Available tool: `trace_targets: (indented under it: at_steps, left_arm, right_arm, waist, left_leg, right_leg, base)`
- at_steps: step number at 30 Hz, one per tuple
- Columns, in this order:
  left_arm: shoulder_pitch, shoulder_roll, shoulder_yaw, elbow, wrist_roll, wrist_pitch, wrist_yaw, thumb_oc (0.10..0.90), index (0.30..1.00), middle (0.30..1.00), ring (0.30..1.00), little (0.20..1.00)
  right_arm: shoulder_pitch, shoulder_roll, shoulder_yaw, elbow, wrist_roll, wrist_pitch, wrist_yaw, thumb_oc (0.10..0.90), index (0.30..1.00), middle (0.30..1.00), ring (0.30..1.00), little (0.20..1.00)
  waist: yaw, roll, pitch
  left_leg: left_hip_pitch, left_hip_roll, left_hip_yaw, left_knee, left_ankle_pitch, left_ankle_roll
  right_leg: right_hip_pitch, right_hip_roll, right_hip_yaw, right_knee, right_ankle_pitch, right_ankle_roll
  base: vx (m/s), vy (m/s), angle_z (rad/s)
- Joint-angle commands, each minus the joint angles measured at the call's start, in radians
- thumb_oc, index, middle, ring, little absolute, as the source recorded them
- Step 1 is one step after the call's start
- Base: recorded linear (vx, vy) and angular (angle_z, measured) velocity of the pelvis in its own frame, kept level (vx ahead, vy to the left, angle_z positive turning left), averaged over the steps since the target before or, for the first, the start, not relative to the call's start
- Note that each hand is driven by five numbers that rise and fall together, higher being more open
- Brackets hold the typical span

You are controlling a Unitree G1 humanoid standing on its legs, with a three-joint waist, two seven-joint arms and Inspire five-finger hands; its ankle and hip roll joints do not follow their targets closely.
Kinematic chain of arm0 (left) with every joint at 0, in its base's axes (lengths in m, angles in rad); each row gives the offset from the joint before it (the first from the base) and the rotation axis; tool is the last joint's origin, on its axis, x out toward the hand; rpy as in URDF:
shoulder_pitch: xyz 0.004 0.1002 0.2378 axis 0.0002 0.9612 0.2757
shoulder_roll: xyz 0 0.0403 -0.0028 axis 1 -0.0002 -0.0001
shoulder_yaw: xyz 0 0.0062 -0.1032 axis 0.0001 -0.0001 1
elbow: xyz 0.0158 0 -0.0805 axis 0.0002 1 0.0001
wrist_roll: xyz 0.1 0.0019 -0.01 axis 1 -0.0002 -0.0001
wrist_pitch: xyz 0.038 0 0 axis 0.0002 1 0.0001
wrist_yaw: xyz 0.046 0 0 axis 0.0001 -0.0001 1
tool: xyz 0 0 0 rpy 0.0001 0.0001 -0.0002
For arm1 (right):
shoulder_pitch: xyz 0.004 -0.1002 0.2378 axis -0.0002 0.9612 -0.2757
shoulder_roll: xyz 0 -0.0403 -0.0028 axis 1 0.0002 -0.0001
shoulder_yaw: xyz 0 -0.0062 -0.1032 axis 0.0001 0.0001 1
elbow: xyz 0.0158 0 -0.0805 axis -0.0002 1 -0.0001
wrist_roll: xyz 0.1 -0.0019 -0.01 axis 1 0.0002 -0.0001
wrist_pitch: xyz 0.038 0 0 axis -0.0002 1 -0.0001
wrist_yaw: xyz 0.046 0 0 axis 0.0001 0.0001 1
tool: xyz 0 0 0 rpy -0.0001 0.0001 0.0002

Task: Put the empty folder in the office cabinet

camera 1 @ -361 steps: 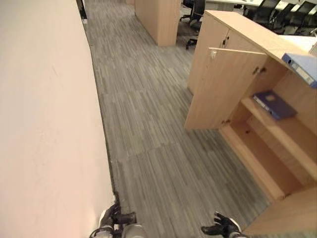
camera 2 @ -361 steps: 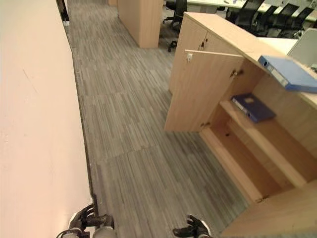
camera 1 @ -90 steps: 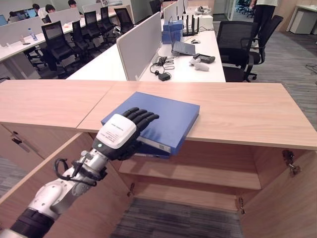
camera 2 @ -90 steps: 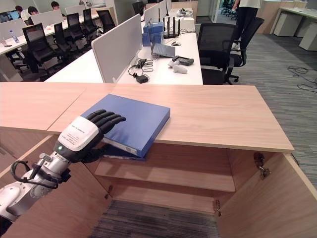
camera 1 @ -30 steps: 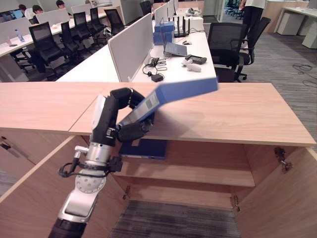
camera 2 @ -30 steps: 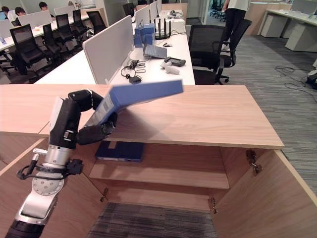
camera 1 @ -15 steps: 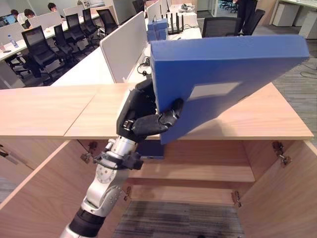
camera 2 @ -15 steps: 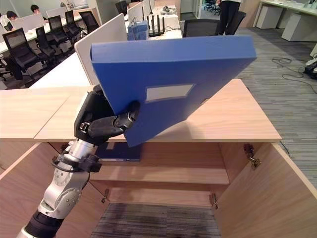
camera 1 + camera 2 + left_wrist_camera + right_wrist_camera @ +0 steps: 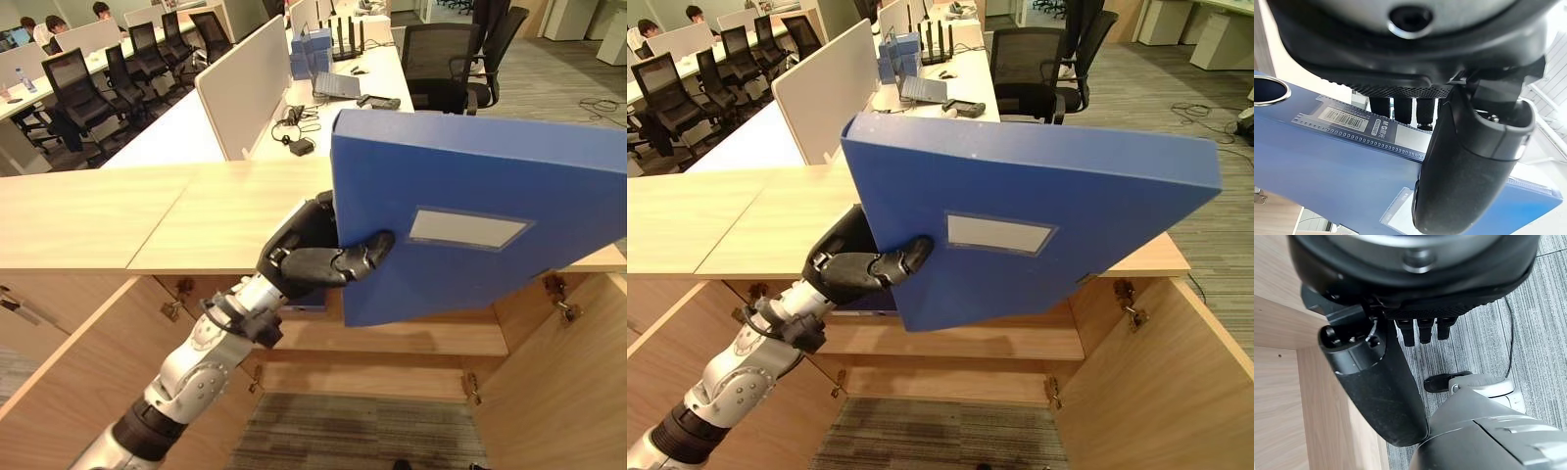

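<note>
Blue and flat, the box-file folder (image 9: 470, 225) is held upright above the open light-wood office cabinet (image 9: 147, 211), clamped at its edge by the left hand (image 9: 323, 257). Relaxed, empty fingers of the right hand (image 9: 1382, 382) are seen over grey carpet (image 9: 1528, 333) in its wrist view.

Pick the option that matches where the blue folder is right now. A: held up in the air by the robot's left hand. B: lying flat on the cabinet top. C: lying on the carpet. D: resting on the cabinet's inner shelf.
A: the left hand pinches the blue folder at its edge, raised in front of the open cabinet.
</note>
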Motion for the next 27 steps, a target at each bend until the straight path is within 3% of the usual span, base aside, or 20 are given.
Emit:
trace_targets:
  at_steps: [1, 4, 11, 13, 15, 16, 17, 22, 27]
  left_arm:
    - [-0.207, 0.009, 0.015, -0.105, -0.111, -0.073, -0.044, 0.4, 0.3, 0.3, 0.3, 0.3]
    - [-0.171, 0.046, 0.05, -0.092, -0.089, -0.072, -0.051, 0.4, 0.3, 0.3, 0.3, 0.3]
    - [-0.057, 0.035, 0.095, -0.018, -0.027, -0.058, -0.036, 0.4, 0.3, 0.3, 0.3, 0.3]
    - [0.011, 0.04, 0.138, 0.009, -0.023, -0.051, -0.041, 0.4, 0.3, 0.3, 0.3, 0.3]
    - [0.036, 0.046, 0.16, 0.014, -0.024, -0.05, -0.042, 0.4, 0.3, 0.3, 0.3, 0.3]
    - [0.089, 0.047, 0.191, 0.019, -0.024, -0.05, -0.044, 0.4, 0.3, 0.3, 0.3, 0.3]
    - [0.092, 0.047, 0.192, 0.018, -0.024, -0.049, -0.044, 0.4, 0.3, 0.3, 0.3, 0.3]
    - [0.196, 0.037, 0.28, 0.061, -0.003, -0.046, -0.064, 0.4, 0.3, 0.3, 0.3, 0.3]
    - [0.239, 0.014, 0.334, 0.095, 0.022, -0.045, -0.059, 0.4, 0.3, 0.3, 0.3, 0.3]
  right_arm:
    - [-0.088, 0.001, 0.038, 0.042, -0.019, -0.015, 0.013, 0.8, 0.9, 0.9, 0.9, 0.9]
    - [-0.088, 0.001, 0.041, 0.027, -0.012, -0.021, 0.019, 0.8, 0.9, 0.9, 0.9, 0.9]
    - [-0.096, -0.002, -0.002, -0.045, 0.078, -0.041, 0.019, 0.8, 0.9, 0.9, 0.9, 0.9]
    - [-0.103, -0.008, -0.041, -0.153, 0.179, -0.072, 0.019, 0.8, 0.9, 0.9, 0.9, 0.9]
    - [-0.102, -0.016, -0.051, -0.2, 0.202, -0.086, 0.016, 0.8, 0.9, 0.9, 0.9, 0.9]
    - [-0.093, -0.044, -0.07, -0.335, 0.218, -0.11, 0.004, 0.8, 0.9, 0.9, 0.9, 0.9]
    - [-0.09, -0.044, -0.07, -0.339, 0.218, -0.109, 0.002, 0.8, 0.9, 0.9, 0.9, 0.9]
    - [-0.041, -0.118, -0.165, -0.701, 0.242, -0.185, -0.022, 0.8, 0.9, 0.9, 0.9, 0.9]
    - [-0.028, -0.135, -0.218, -0.847, 0.245, -0.21, -0.031, 0.8, 0.9, 0.9, 0.9, 0.9]
  waist:
    - [-0.004, -0.054, -0.017]
    - [0.001, -0.055, -0.019]
    - [0.005, -0.057, -0.014]
    - [0.007, -0.058, -0.011]
    - [0.009, -0.058, -0.009]
    - [0.01, -0.059, -0.008]
    - [0.009, -0.058, -0.009]
    - [0.008, -0.059, -0.01]
    - [0.01, -0.061, -0.015]
  left_leg:
    - [0.027, 0.029, 0.002, 0.004, -0.044, -0.052]
    - [0.026, 0.026, 0.0, 0.004, -0.046, -0.052]
    - [0.029, 0.025, 0.004, 0.004, -0.048, -0.051]
    - [0.028, 0.027, 0.008, 0.004, -0.046, -0.052]
    - [0.027, 0.027, 0.009, 0.004, -0.046, -0.052]
    - [0.024, 0.027, 0.01, 0.004, -0.045, -0.052]
    - [0.025, 0.027, 0.01, 0.004, -0.045, -0.052]
    - [0.02, 0.024, 0.011, 0.004, -0.046, -0.049]
    - [0.013, 0.026, 0.013, 0.004, -0.037, -0.047]
  right_leg:
    - [0.128, -0.08, -0.002, 0.013, -0.15, 0.099]
    - [0.128, -0.083, -0.001, 0.012, -0.151, 0.099]
    - [0.129, -0.085, -0.002, 0.012, -0.15, 0.099]
    - [0.124, -0.085, -0.001, 0.012, -0.147, 0.1]
    - [0.122, -0.085, 0.0, 0.012, -0.147, 0.1]
    - [0.118, -0.085, -0.001, 0.013, -0.146, 0.102]
    - [0.118, -0.085, -0.001, 0.013, -0.147, 0.102]
    - [0.116, -0.089, -0.004, 0.013, -0.149, 0.104]
    - [0.111, -0.086, -0.007, 0.014, -0.142, 0.098]
  base:
    - [-0.03, 0.011, 0.03]
    - [0.0, 0.0, 0.0]
    - [0.0, 0.0, 0.0]
    - [0.0, 0.0, 0.0]
    - [0.01, 0.006, -0.04]
    - [0.0, 0.0, 0.0]
    - [0.01, 0.013, -0.04]
    - [0.0, 0.011, 0.01]
    - [0.0, 0.0, 0.0]
